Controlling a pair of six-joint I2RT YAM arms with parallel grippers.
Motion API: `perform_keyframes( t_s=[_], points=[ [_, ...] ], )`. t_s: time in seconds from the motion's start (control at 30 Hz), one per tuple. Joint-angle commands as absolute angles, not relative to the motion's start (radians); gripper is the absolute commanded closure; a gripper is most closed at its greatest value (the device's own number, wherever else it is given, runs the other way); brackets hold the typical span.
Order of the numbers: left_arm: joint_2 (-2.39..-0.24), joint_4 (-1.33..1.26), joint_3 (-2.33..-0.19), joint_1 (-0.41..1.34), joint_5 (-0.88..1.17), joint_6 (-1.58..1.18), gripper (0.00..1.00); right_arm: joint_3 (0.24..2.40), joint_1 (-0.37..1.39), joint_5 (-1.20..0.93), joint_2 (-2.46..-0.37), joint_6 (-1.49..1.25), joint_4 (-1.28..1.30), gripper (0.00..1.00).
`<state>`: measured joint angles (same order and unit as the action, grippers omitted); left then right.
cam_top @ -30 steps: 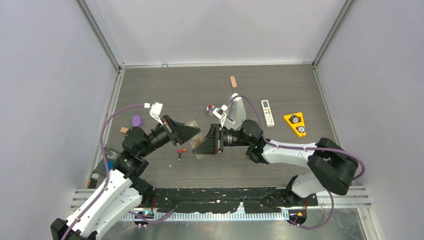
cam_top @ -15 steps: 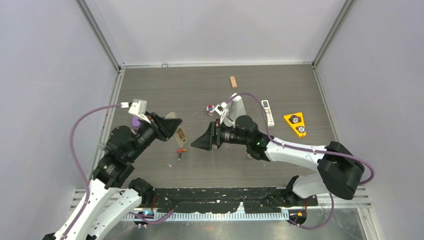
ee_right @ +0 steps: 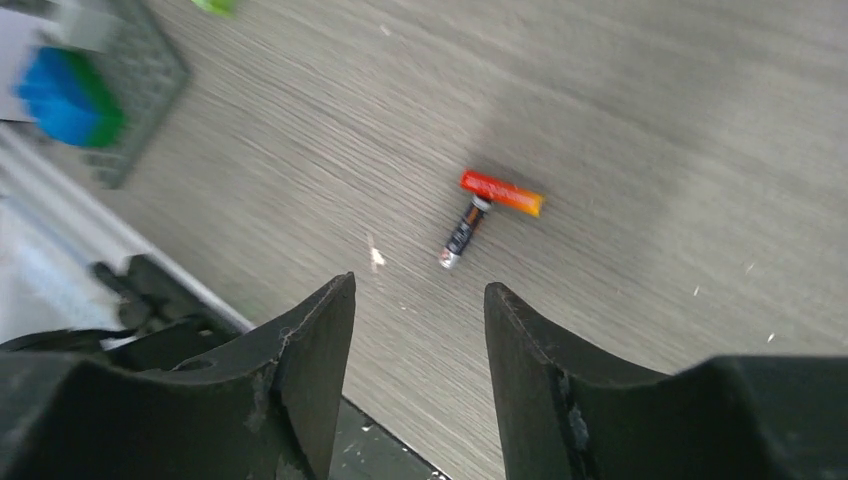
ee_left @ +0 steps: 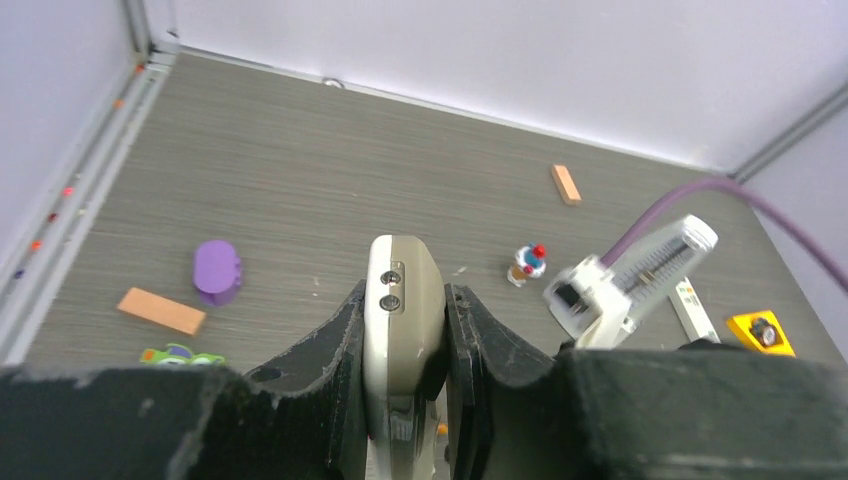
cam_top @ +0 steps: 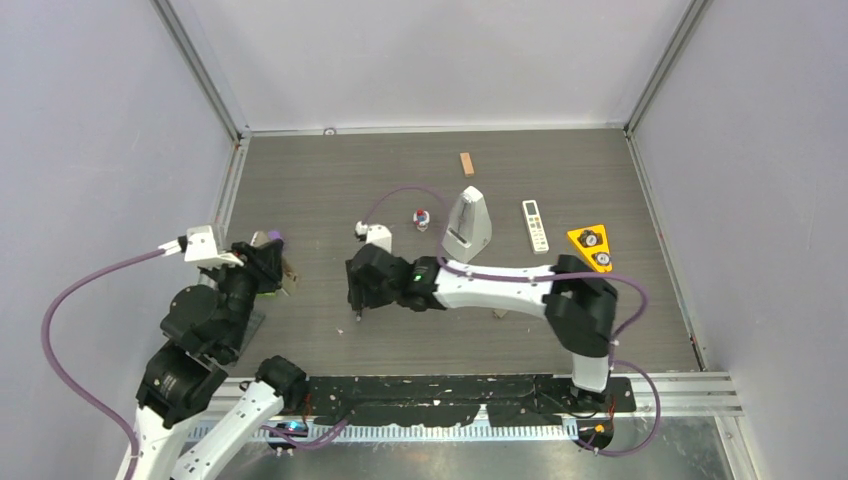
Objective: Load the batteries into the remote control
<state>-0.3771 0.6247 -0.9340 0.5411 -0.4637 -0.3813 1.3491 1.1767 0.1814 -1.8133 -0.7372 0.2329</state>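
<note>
nearest me, the right gripper has let go and swung left over the batteries, jaws apart and empty; they lie on the table in a t, so a pickup looks next. farther left, the left gripper has pulled back, clamped on the remote control, whose long axis runs along the fingers, tip toward the back wall.

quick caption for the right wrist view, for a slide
Right hand open above two batteries lying in a T on the grey table
</note>
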Motion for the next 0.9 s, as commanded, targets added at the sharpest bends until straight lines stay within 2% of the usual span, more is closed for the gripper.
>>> perform_keyframes(
  t_s=[0.0, 0.13, 0.4, 0.77, 0.83, 0.87],
  points=[
    [-0.336, 0.667, -0.993, 0.538, -0.582, -0.36, 1.0, 1.515, 1.237, 0.356, -1.935, -0.863, 0.515, 0.46],
    [-0.299, 0.675, -0.968, 0.538, -0.561, -0.375, 1.0, 1.611, 1.272, 0.377, -2.037, -0.891, 0.569, 0.48],
    [-0.253, 0.702, -0.94, 0.538, -0.529, -0.402, 1.0, 1.712, 1.281, 0.404, -2.168, -0.903, 0.615, 0.57],
    [-0.218, 0.714, -0.917, 0.538, -0.489, -0.41, 1.0, 1.859, 1.281, 0.478, -2.287, -0.878, 0.699, 0.56],
    [-0.218, 0.722, -0.919, 0.538, -0.49, -0.41, 0.99, 1.868, 1.281, 0.486, -2.301, -0.876, 0.716, 0.59],
    [-0.218, 0.727, -0.919, 0.538, -0.49, -0.409, 0.99, 1.869, 1.281, 0.491, -2.307, -0.874, 0.723, 0.63]
  ],
)
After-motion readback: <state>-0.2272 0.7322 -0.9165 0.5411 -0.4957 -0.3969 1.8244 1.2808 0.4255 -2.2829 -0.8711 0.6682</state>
